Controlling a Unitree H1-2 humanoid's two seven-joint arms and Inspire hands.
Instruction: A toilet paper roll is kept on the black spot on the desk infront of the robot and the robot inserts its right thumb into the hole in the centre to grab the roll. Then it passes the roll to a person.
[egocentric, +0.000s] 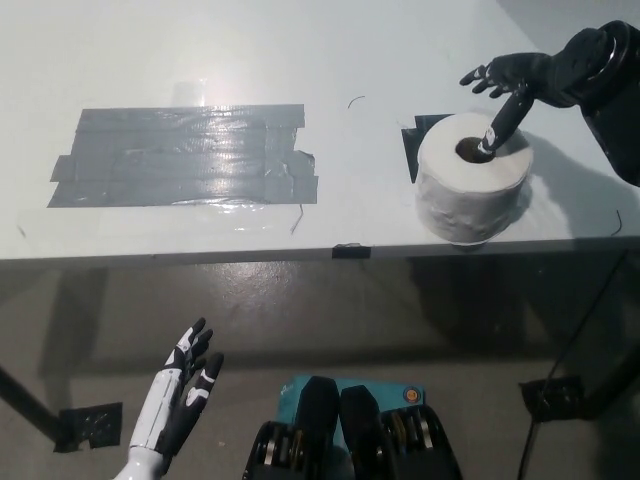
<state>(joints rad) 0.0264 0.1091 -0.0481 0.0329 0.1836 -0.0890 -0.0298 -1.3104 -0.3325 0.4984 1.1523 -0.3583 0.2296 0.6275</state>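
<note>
A white toilet paper roll (472, 190) stands upright on a black spot (418, 140) near the desk's front edge, right of centre. My black right hand (518, 78) hovers just behind and above it, open with its fingers spread. Its thumb points down and its tip reaches into the brown hole in the roll's top. The other fingers stay clear of the roll. My white left hand (178, 399) rests open below the desk's edge at the lower left.
A large patch of grey tape (185, 155) covers the desk's left half. The pale desk (330, 60) ends in a front edge across the picture's middle, with floor and table legs below. A thin cable runs down at the right.
</note>
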